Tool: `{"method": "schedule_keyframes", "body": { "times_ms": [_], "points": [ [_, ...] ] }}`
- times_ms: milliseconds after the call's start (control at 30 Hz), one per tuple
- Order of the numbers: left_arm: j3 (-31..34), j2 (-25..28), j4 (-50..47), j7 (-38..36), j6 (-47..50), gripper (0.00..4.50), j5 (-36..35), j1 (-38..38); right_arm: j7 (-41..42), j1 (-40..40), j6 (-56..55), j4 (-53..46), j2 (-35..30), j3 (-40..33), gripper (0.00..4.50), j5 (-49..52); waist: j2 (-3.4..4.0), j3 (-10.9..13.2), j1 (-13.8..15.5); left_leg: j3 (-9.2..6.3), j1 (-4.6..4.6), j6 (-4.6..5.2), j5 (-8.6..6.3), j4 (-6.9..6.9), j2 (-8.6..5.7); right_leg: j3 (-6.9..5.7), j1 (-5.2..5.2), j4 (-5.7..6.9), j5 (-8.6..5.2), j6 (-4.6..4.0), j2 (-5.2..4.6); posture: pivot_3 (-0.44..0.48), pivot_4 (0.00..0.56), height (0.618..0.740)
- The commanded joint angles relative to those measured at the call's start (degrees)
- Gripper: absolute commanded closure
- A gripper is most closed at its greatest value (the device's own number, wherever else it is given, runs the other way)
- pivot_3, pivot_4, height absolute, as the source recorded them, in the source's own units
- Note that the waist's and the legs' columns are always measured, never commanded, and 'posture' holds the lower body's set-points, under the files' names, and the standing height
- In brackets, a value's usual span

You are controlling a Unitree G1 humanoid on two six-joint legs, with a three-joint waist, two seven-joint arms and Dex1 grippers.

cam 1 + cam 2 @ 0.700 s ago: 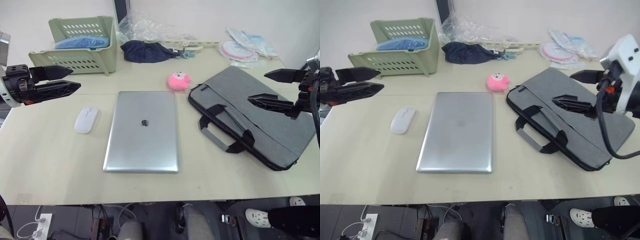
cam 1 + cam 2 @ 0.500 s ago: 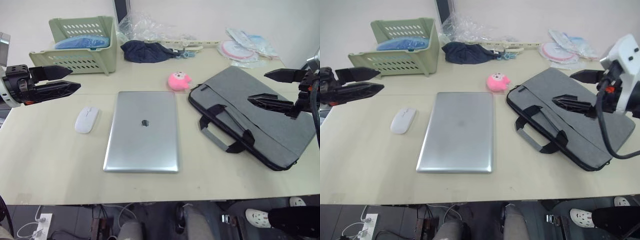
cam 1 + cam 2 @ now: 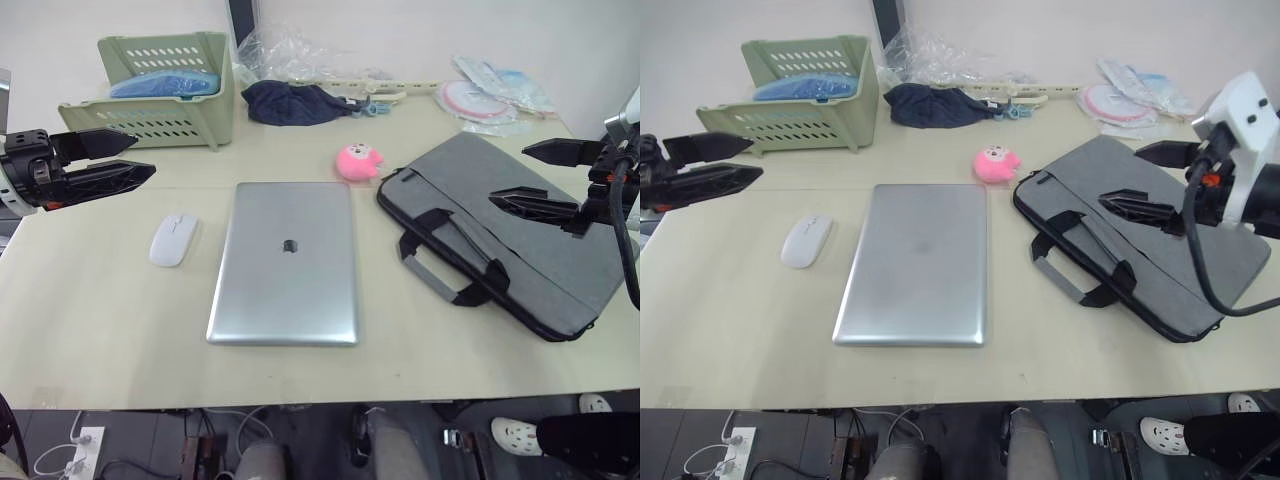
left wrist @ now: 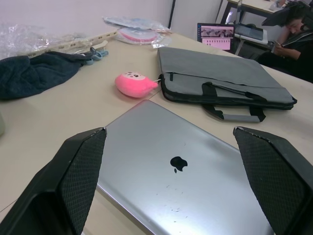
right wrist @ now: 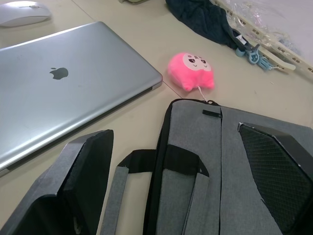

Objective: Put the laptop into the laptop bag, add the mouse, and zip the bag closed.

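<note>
Laptop (image 3: 284, 262) lies flat, lid shut, mid-table near the front edge, not yet packed; mouse (image 3: 172, 239) just beside it toward the left edge. Bag (image 3: 500, 232) lies flat toward the right edge, handles facing the laptop, likely staged for loading. Left gripper (image 3: 115, 156) hovers above the left edge, fingers spread, empty. Right gripper (image 3: 545, 175) hangs over the bag, spread wide, touching nothing. Pink toy (image 3: 358, 161) sits behind the laptop.
</note>
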Motion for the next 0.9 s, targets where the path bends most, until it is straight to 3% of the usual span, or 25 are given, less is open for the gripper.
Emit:
{"method": "schedule_keyframes", "body": {
  "times_ms": [33,300,433,533,633,767,900],
  "points": [
    [1.8,0.3,-0.5,-0.4,-0.2,0.0,-0.2,-0.2,-0.9,-0.7,-0.2,-1.5,-0.1,-1.0,0.06,0.5,0.0,0.0,0.0,0.0,0.0,0.0,0.0,0.0,0.0,0.0,0.0,0.0,0.0,0.0,0.0,0.0,0.15,0.74],
    [3.7,-0.1,-1.6,1.2,2.6,0.0,-1.7,1.1,-1.5,-0.5,0.0,-2.0,1.2,-1.3,0.06,1.1,0.0,0.0,0.0,0.0,0.0,0.0,0.0,0.0,0.0,0.01,0.0,0.01,0.0,0.0,0.0,0.0,0.15,0.74],
    [6.5,-2.0,-2.4,3.7,5.4,0.0,-3.7,2.6,-4.6,-0.9,2.7,-4.5,5.3,-1.5,0.06,4.4,-0.01,0.0,0.0,-0.01,0.0,0.0,0.0,0.01,0.0,0.01,0.0,0.04,0.0,0.0,0.0,0.0,0.15,0.74],
    [8.8,-4.1,-3.5,5.7,7.4,0.0,-4.9,5.6,-10.2,-1.2,4.9,-8.1,11.6,-0.1,0.92,6.8,-0.01,0.0,0.0,0.0,0.01,0.0,0.0,0.02,0.0,0.01,0.0,0.1,0.0,0.0,0.0,0.0,0.15,0.74],
    [10.8,-6.6,-5.1,7.7,9.2,0.0,-6.2,10.0,-17.3,-1.0,7.1,-11.4,19.4,1.9,2.5,8.2,-0.08,0.0,-0.3,0.02,0.0,-0.01,0.0,-0.01,0.01,0.03,0.02,0.21,-0.01,-0.02,0.0,0.0,0.15,0.74],
    [12.1,-8.0,-7.4,8.0,12.4,0.0,-8.7,14.6,-22.0,0.5,9.0,-13.8,24.2,3.2,4.35,8.8,-0.08,0.0,-0.2,0.0,0.08,-0.01,0.0,0.06,0.01,0.02,-0.06,0.24,-0.02,-0.03,0.0,0.0,0.15,0.74],
    [13.1,-10.3,-8.6,9.9,13.5,0.0,-9.6,19.1,-26.0,3.8,8.3,-15.0,28.7,5.7,4.48,7.3,-0.12,-0.1,0.1,-0.03,0.07,-0.01,0.0,0.04,0.0,0.01,-0.05,0.19,-0.02,-0.04,-0.01,0.0,0.15,0.74]
  ]
}}
